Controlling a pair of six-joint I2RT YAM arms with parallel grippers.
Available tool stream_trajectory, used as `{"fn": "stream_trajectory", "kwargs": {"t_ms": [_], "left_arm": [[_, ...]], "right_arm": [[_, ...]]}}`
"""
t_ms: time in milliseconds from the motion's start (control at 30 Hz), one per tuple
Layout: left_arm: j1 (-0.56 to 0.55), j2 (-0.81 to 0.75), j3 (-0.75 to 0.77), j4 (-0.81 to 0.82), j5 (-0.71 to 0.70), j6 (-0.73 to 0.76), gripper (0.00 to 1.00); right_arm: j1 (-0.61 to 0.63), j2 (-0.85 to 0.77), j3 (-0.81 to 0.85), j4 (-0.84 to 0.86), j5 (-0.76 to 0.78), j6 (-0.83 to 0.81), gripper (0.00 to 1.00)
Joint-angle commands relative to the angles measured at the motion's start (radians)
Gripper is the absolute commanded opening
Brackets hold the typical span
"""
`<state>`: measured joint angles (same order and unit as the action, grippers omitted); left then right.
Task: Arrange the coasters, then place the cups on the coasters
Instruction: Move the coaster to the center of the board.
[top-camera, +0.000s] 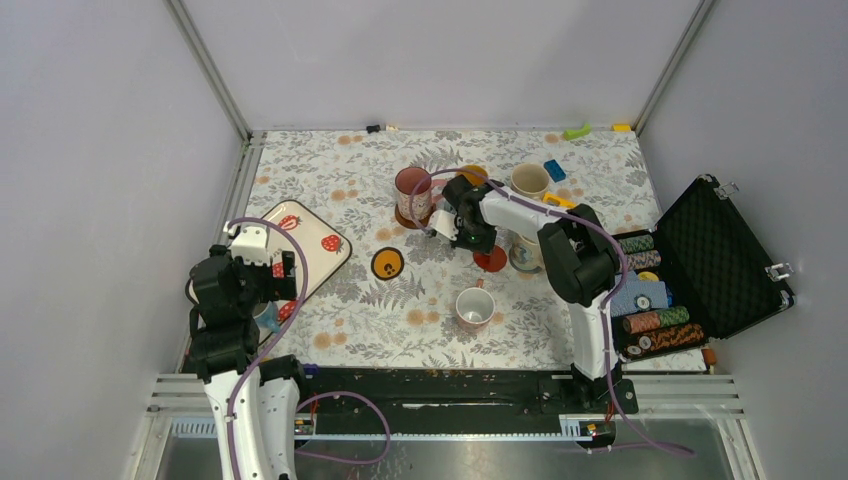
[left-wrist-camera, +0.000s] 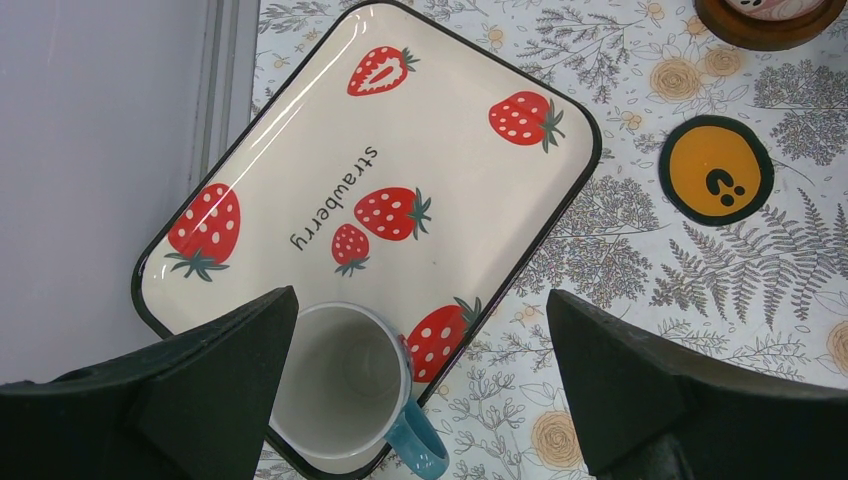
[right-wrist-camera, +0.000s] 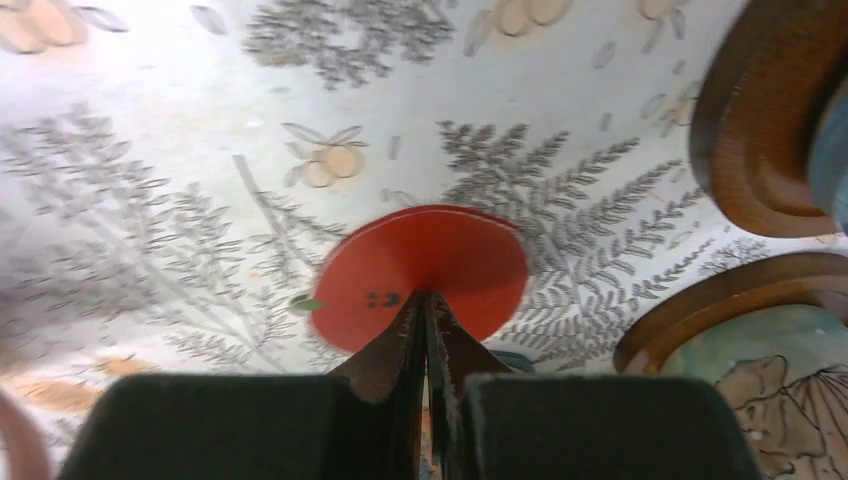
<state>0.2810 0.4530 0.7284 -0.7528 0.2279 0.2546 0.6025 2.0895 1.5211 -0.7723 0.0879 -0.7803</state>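
Pale grey walls enclose a counter (top-camera: 330, 160) spread with a leaf-and-flower cloth. Near its middle the right end effector (right-wrist-camera: 425, 300) is seen with its fingers pressed together on the near edge of the red coaster (right-wrist-camera: 420, 262), which is beneath them; whether the disc's far edge touches the cloth cannot be told. To the right in the wrist view a far brown coaster (right-wrist-camera: 755, 130) is seen. Closer in, a near brown coaster (right-wrist-camera: 700, 300) carries a printed mug (right-wrist-camera: 790, 400). Further out, a pink mug (top-camera: 412, 190) is stood on a third brown coaster (top-camera: 402, 217) at the back left of the red disc. The orange coaster (top-camera: 387, 263), rimmed in black, is laid bare on the cloth to the left. A white mug (top-camera: 474, 306) is stood directly on the cloth, nearer the arm bases, and a cream mug (top-camera: 529, 180) is stood toward the back. At the counter's left the left end effector (left-wrist-camera: 420, 300) is held spread wide with nothing between its fingers, above the near corner of the strawberry tray (left-wrist-camera: 440, 150). A blue-handled mug (left-wrist-camera: 340, 385) is stood upright on that corner of the tray. An open chip case (top-camera: 720, 250) is set at the right edge.
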Motion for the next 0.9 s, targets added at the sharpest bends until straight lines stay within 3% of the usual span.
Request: {"fn": "stream_trajectory", "kwargs": {"t_ms": [0,367,500,600,767,867], "left_arm": [[0.006,0.000,0.001,0.049,0.015,-0.001,0.99],[0.006,-0.007,0.002,0.047,0.003,-0.003,0.98],[0.006,-0.010,0.000,0.048,0.004,-0.003,0.99],[0.006,-0.002,0.003,0.047,0.004,-0.003,0.99],[0.005,-0.008,0.002,0.047,0.002,-0.004,0.99],[0.006,-0.007,0.002,0.047,0.002,-0.002,0.99]], "right_arm": [[0.036,-0.073,0.015,-0.090,-0.152,0.024,0.06],[0.110,-0.073,0.024,-0.113,-0.168,0.045,0.09],[0.108,-0.160,0.015,-0.093,-0.166,0.054,0.10],[0.108,-0.239,-0.020,-0.028,-0.031,0.029,0.31],[0.103,-0.303,-0.073,-0.066,0.196,-0.178,0.66],[0.082,-0.298,-0.108,-0.160,0.282,-0.358,0.76]]}}
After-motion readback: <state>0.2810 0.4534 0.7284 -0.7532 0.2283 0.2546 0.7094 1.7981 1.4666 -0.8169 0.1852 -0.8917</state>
